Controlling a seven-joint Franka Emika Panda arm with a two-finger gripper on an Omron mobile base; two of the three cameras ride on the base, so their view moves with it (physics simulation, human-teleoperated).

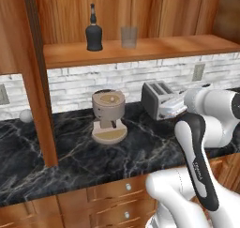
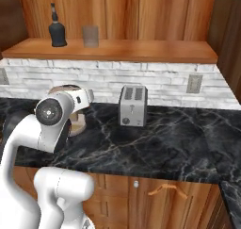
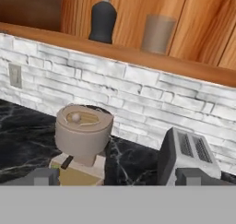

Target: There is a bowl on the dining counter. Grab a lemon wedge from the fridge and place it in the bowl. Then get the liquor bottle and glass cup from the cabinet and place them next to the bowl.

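A dark liquor bottle (image 1: 93, 34) (image 2: 57, 30) (image 3: 103, 20) stands on the open wooden cabinet shelf (image 1: 154, 48). A clear glass cup (image 1: 129, 36) (image 2: 90, 36) (image 3: 158, 34) stands just to its right. My gripper (image 3: 120, 178) hangs low over the black counter, in front of the toaster, well below the shelf. It points roughly level at the wall. Its two fingertips (image 3: 44, 176) sit far apart, open, with nothing between them. The bowl, the lemon wedge and the fridge are out of view.
A beige coffee machine (image 1: 108, 114) (image 3: 83, 135) and a silver toaster (image 1: 154, 98) (image 2: 132, 105) stand on the black marble counter (image 1: 93, 161) below the shelf. A wooden cabinet side (image 1: 37, 81) rises at the left. Outlets (image 2: 193, 83) sit in the white brick wall.
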